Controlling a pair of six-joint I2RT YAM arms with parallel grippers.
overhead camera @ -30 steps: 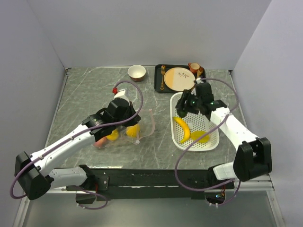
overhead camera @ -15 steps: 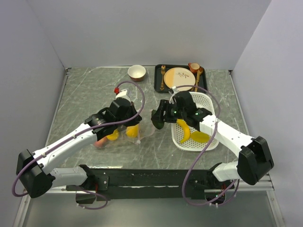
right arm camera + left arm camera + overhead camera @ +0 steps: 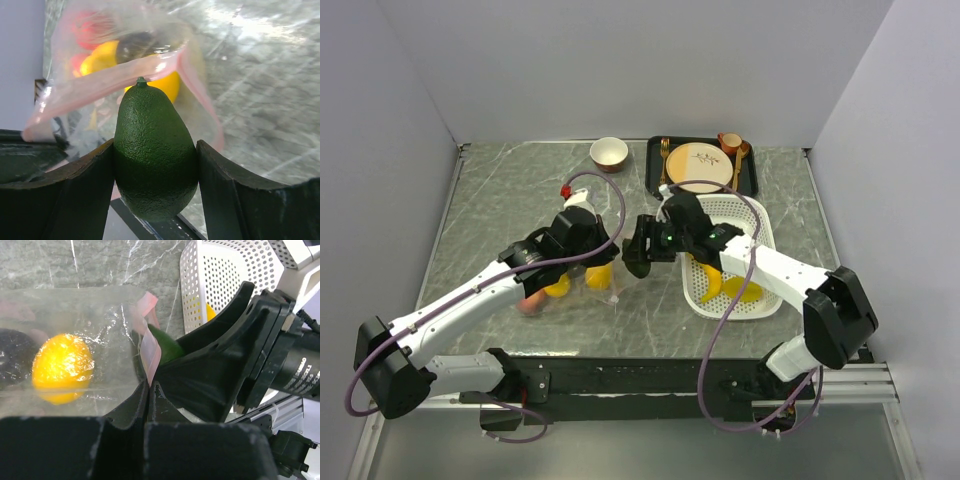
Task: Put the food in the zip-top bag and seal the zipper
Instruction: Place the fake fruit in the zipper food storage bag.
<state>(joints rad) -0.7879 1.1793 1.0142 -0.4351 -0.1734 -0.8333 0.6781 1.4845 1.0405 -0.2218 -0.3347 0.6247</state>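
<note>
Green avocado (image 3: 152, 130) held by right hand (image 3: 155, 150), at zip-top bag (image 3: 90, 315) mouth, left hand (image 3: 150, 392) apparently pinching zipper (image 3: 150, 352)

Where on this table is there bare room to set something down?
Bare: the far-left table, between the wall and the bowl; also a narrow near strip before the bag and basket. Crowded: the middle, where left gripper and right gripper, holding an avocado, meet at the bag's mouth, and the far right, tray behind basket.
</note>
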